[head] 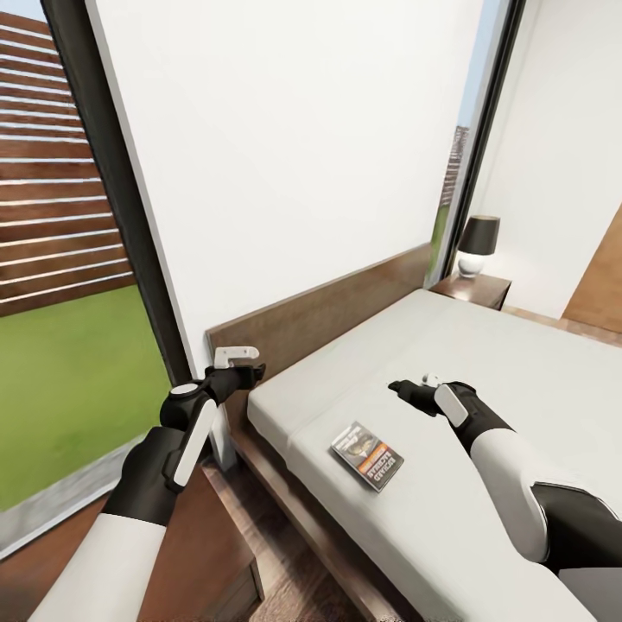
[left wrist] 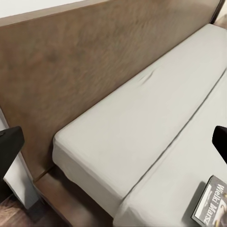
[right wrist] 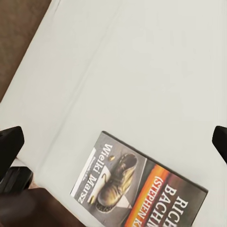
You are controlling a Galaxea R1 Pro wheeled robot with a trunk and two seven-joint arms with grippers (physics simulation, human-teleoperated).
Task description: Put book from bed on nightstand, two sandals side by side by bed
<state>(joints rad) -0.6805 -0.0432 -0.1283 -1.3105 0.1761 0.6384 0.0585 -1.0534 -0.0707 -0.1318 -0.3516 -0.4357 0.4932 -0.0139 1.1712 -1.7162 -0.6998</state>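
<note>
Grey mattress of the bed: the book lies flat near its edge. My right gripper hovers above, jaws wide, empty. Step: book pickup. Next: descend, straddle the cover, close.

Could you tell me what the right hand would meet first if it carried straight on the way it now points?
Most likely the book or the mattress just beyond it: the right hand is open above the bed, with the book low between its fingers. Depth is unclear.
</note>
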